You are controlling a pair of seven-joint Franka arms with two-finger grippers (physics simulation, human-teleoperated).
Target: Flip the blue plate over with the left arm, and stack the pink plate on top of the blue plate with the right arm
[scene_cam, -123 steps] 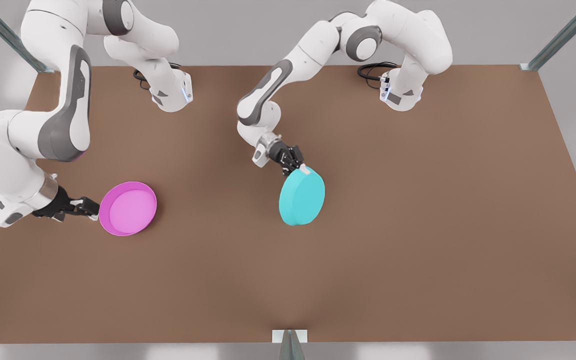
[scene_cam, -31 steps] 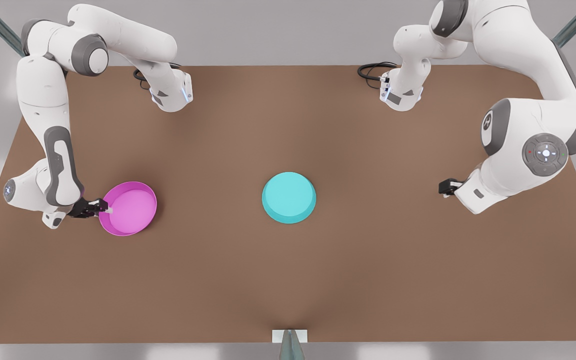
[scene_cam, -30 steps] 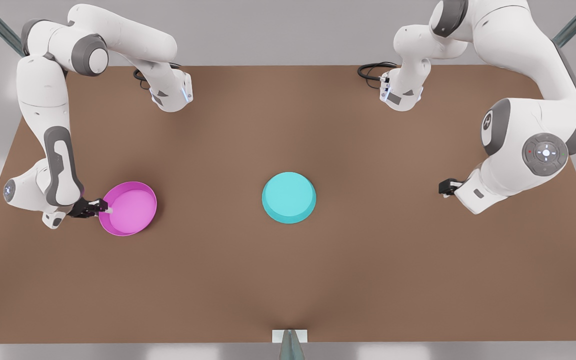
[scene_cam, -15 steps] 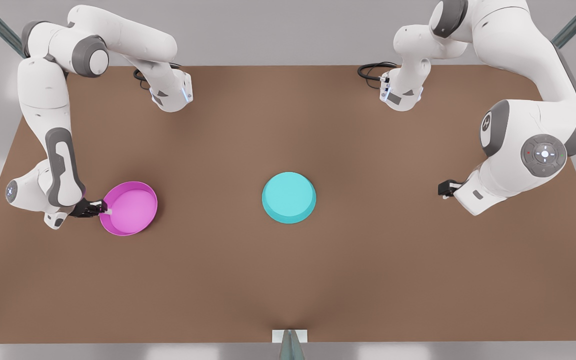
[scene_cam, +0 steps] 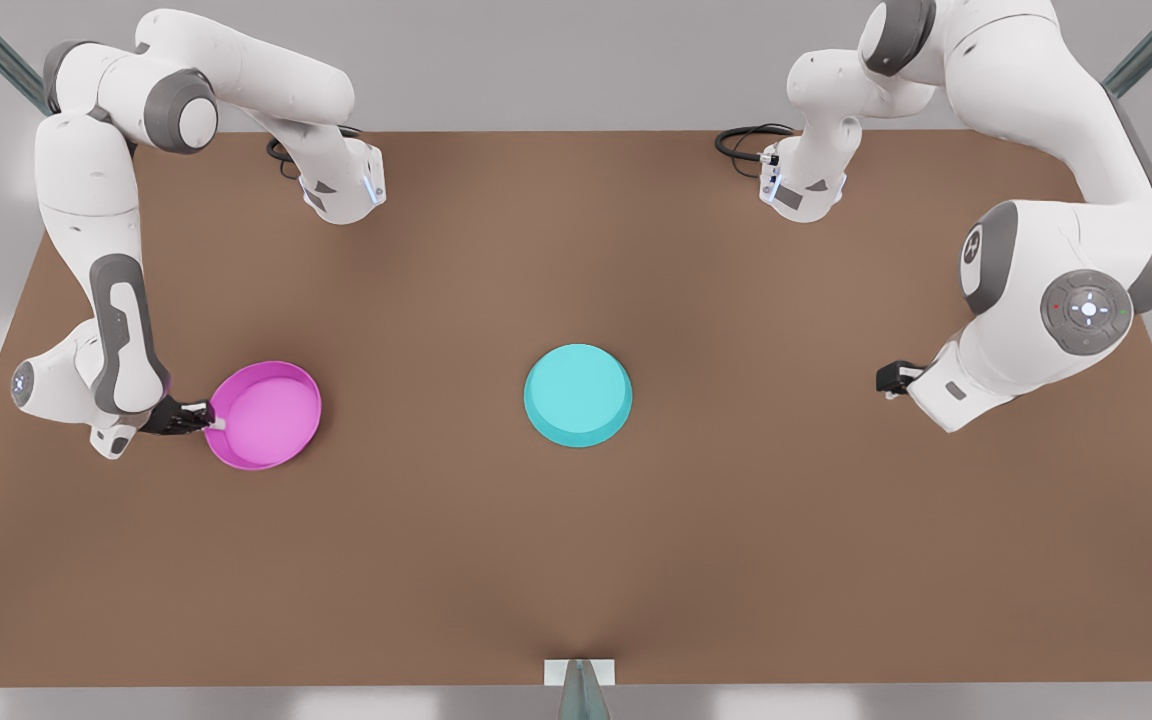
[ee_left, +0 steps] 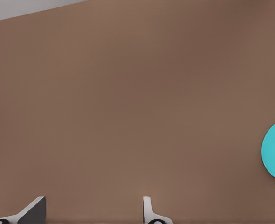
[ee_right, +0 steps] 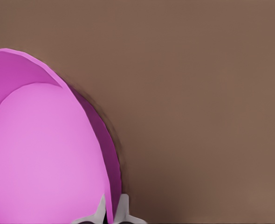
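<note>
The round pink plate (scene_cam: 263, 415), at nine o'clock on the brown table (scene_cam: 576, 560), has just lifted a little — the right hand (scene_cam: 198, 418) is clamped on its rim. The round blue plate (scene_cam: 577, 394) lies flipped in the middle. The left hand (scene_cam: 888, 377) waits at three o'clock, fingers apart.

1. The right gripper (scene_cam: 208, 419) sits low at the front view's left, its fingers (ee_right: 100, 211) pinched on the rim of the pink plate (scene_cam: 266, 417), one inside and one outside the wall.
2. The left gripper (scene_cam: 886, 378) waits at the front view's right, wrist bent low, with its fingers (ee_left: 149, 211) spread apart and nothing between them.
</note>
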